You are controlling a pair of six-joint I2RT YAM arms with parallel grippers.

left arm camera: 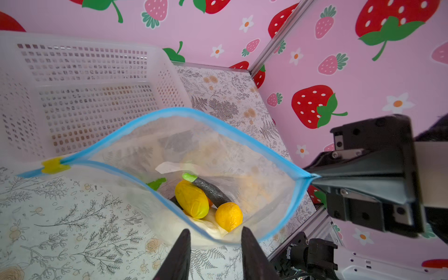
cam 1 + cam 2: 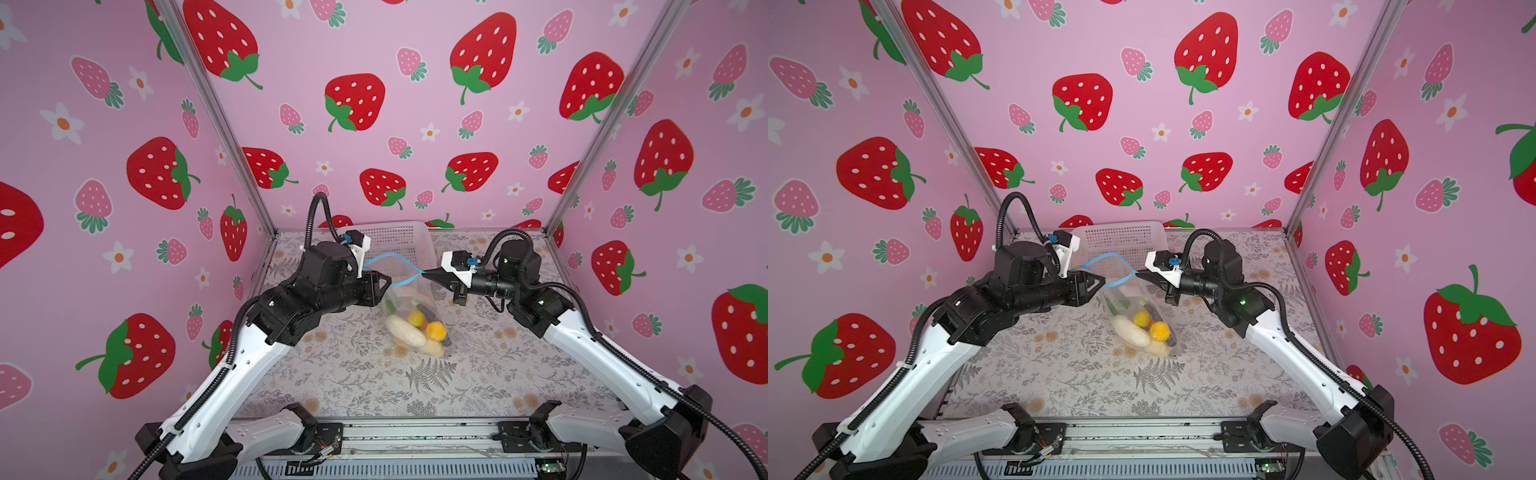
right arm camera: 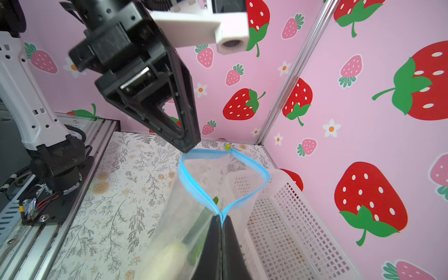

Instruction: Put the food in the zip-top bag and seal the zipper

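Note:
The clear zip-top bag [image 2: 409, 299] hangs with its mouth wide open in both top views, its bottom resting on the table. Food lies inside: a white radish [image 2: 405, 330], a yellow piece [image 1: 191, 200], an orange [image 1: 229, 216] and a dark piece [image 1: 211, 191]. The light-blue zipper [image 1: 169, 112] forms an open loop, with its yellow slider [image 1: 52, 165] at the left end. My right gripper [image 3: 221, 215] is shut on the zipper's other end. My left gripper [image 1: 215, 232] is open, its tips at the near rim with nothing clamped.
A white mesh basket [image 2: 399, 237] stands just behind the bag against the back wall. The floral table cover [image 2: 374, 386] runs to the metal rail at the front. Pink strawberry walls close in three sides.

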